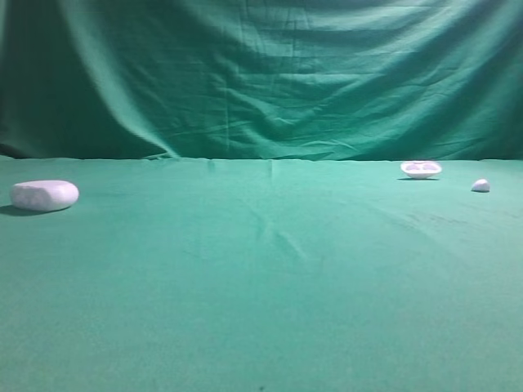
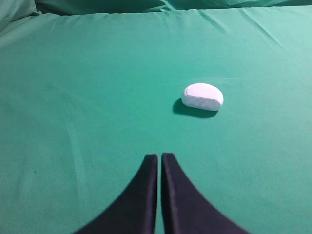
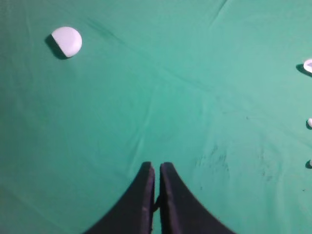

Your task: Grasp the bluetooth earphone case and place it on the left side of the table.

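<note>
The white, rounded bluetooth earphone case (image 1: 45, 195) lies on the green table (image 1: 261, 286) at its far left. The left wrist view shows the case (image 2: 203, 96) ahead and to the right of my left gripper (image 2: 159, 156), which is shut with nothing held. The right wrist view has the case (image 3: 67, 41) far off at the upper left. My right gripper (image 3: 156, 165) is shut and empty, well apart from it. Neither gripper appears in the high view.
A shallow white dish-like piece (image 1: 421, 169) and a tiny white bit (image 1: 480, 185) sit at the back right of the table. Small white pieces (image 3: 308, 66) show at the right edge of the right wrist view. The green backdrop (image 1: 261, 73) hangs behind.
</note>
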